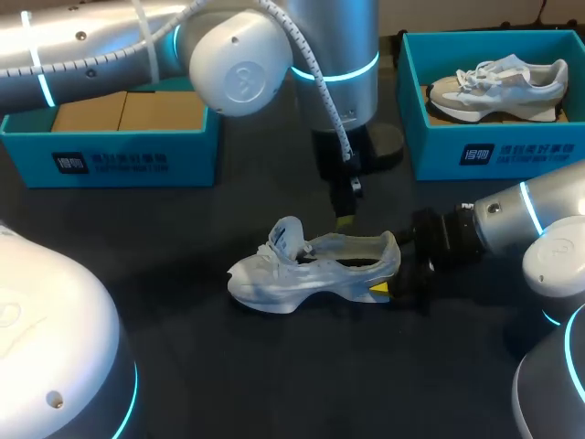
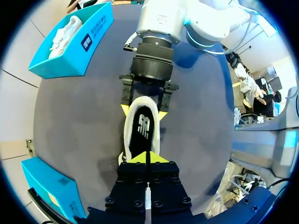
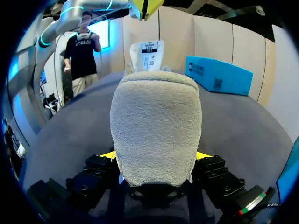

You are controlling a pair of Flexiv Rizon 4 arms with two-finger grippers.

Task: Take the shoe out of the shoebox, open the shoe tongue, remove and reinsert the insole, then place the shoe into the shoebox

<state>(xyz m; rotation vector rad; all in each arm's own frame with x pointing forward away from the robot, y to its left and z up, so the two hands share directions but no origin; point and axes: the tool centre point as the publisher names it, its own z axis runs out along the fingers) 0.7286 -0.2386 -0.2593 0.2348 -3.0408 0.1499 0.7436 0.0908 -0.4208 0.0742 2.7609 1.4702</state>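
A white shoe (image 1: 292,274) stands upright on the dark table, toe to the left, tongue (image 3: 147,55) pulled up. Its black insole (image 2: 142,133) lies inside. My right gripper (image 1: 395,274) comes in from the right and is shut on the shoe's heel (image 3: 156,121), one yellow tip on each side. My left gripper (image 1: 345,218) hangs point-down over the shoe's opening, its yellow tips pressed together (image 2: 146,157) with nothing visible between them. From the right wrist it shows above the tongue, clear of it (image 3: 145,6).
A teal shoebox (image 1: 439,151) at the back right holds a second pale shoe (image 1: 498,87). Another teal box (image 1: 119,151) at the back left shows brown card inside. Bare table lies in front of the shoe.
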